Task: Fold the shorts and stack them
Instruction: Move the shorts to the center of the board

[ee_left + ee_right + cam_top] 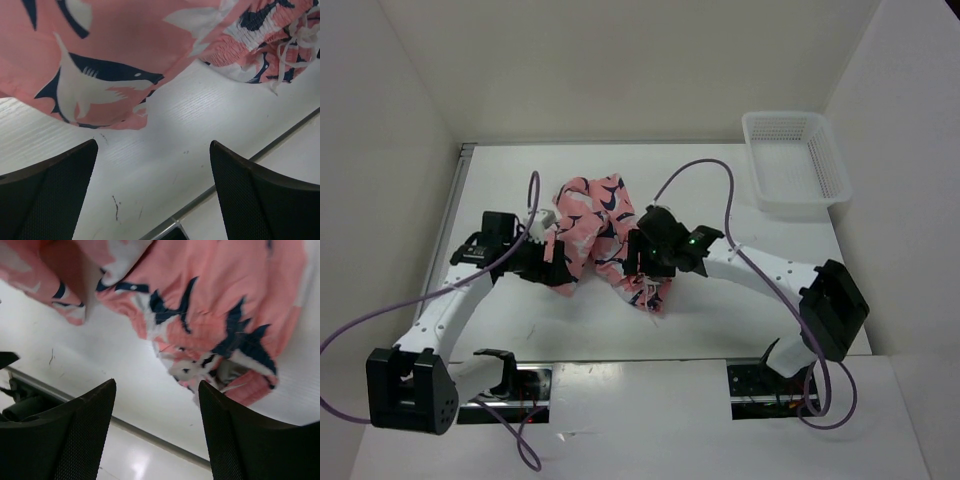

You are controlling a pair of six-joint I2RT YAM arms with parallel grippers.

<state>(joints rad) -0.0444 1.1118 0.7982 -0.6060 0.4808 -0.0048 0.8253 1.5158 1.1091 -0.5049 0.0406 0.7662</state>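
Note:
The shorts [592,228] lie crumpled in a heap at the middle of the table, salmon-pink with navy-and-white fish shapes. My left gripper [557,263] sits at the heap's left edge. In the left wrist view it [154,150] is open over bare table, with the shorts [125,45] just beyond its fingertips and the white drawstring [292,42] at the upper right. My right gripper [642,264] sits against the heap's right side. In the right wrist view it [157,385] is open with nothing between the fingers, and the shorts [225,300] hang just past them.
A white mesh basket [795,165] stands at the back right corner of the table. White walls close in the table on the left, back and right. A metal strip [235,170] runs along the table's near edge. Purple cables loop above both arms.

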